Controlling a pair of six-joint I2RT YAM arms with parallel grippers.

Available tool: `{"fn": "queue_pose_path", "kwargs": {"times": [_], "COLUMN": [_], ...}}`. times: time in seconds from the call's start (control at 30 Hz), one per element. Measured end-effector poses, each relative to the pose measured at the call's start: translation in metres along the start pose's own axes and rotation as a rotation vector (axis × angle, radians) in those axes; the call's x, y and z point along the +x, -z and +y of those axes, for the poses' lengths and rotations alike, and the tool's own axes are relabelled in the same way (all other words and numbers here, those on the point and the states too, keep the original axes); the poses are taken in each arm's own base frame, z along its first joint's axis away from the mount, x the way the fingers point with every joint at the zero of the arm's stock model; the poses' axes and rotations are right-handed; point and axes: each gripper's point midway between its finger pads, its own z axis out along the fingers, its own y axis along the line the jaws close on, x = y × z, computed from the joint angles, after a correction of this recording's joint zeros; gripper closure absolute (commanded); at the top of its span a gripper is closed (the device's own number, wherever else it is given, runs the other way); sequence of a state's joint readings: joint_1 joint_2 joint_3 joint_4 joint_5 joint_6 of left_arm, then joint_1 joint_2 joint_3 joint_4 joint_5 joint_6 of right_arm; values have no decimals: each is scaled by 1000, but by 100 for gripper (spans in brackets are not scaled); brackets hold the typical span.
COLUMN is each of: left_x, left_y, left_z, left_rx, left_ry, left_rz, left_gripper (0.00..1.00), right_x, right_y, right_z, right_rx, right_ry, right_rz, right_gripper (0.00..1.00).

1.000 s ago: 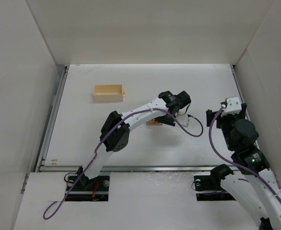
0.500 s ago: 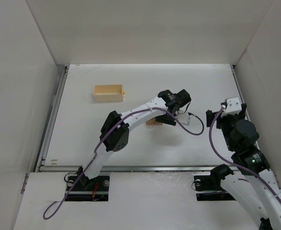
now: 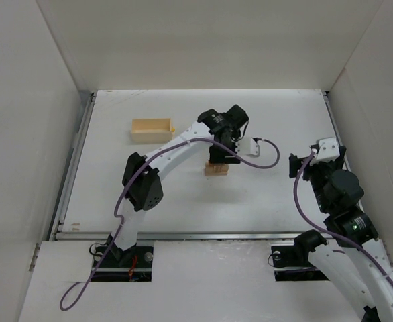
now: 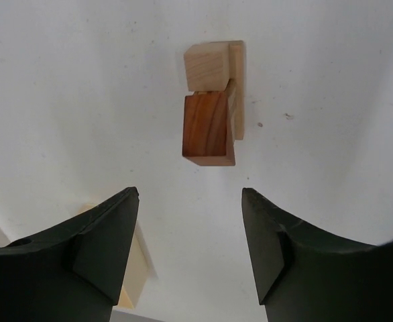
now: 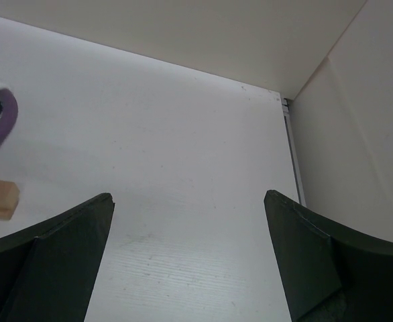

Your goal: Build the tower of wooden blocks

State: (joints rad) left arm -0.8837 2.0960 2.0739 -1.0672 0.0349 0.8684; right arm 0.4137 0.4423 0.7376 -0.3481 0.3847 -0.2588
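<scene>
The wood block tower (image 3: 216,170) stands on the white table near the middle. From above it shows a reddish-brown block (image 4: 208,129) and a pale tan block (image 4: 207,66) side by side over a thin pale plank (image 4: 237,87). My left gripper (image 4: 190,196) hangs above and just behind the tower, open, with nothing between its fingers; in the top view the left gripper (image 3: 222,154) partly covers the stack. At the right side my right gripper (image 5: 188,201) stands wide open over bare table. From there a pale corner of the tower (image 5: 1,198) peeks in at the left edge.
A pale yellow wooden box (image 3: 151,130) lies at the back left, its edge also behind my left finger as the yellow box (image 4: 139,275). A purple cable (image 3: 263,149) loops off the left wrist. White walls enclose the table; a metal rail (image 3: 183,235) runs along its near edge.
The left gripper has opened wider and risen higher above the tower. The tower stays standing. The right arm has hardly moved.
</scene>
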Motion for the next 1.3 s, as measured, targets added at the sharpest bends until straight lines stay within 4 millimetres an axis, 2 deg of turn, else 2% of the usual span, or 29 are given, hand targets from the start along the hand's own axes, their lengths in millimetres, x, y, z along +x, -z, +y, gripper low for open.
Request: {"fn": "queue_pose_path", "kwargs": {"times": [0.2, 0.37, 0.4, 0.43, 0.6, 0.77, 0.97, 1.3], "left_x": [16, 18, 17, 15, 5, 12, 12, 17], "left_y": [7, 18, 22, 26, 50, 54, 48, -2], "left_z": [11, 3, 3, 4, 31, 47, 29, -4], "left_rx": [37, 24, 12, 0, -102, -131, -37, 118], "left_ry": [84, 111, 116, 122, 173, 195, 132, 80], "left_rz": [-80, -173, -197, -219, -337, -368, -368, -283], "left_gripper": [39, 36, 34, 23, 21, 23, 27, 27], "right_x": [-2, -2, -1, 1, 9, 12, 17, 18], "right_y": [-1, -2, -2, -2, -3, -2, -4, -4], "right_z": [2, 3, 3, 4, 6, 7, 9, 10], "right_rx": [-7, -12, -13, -13, -18, -18, -23, -27], "right_ry": [-3, -4, -4, -2, 4, 3, 7, 8], "right_rz": [-8, -14, -12, -9, 5, 3, 12, 14], "right_gripper": [0, 0, 0, 0, 0, 0, 0, 0]}}
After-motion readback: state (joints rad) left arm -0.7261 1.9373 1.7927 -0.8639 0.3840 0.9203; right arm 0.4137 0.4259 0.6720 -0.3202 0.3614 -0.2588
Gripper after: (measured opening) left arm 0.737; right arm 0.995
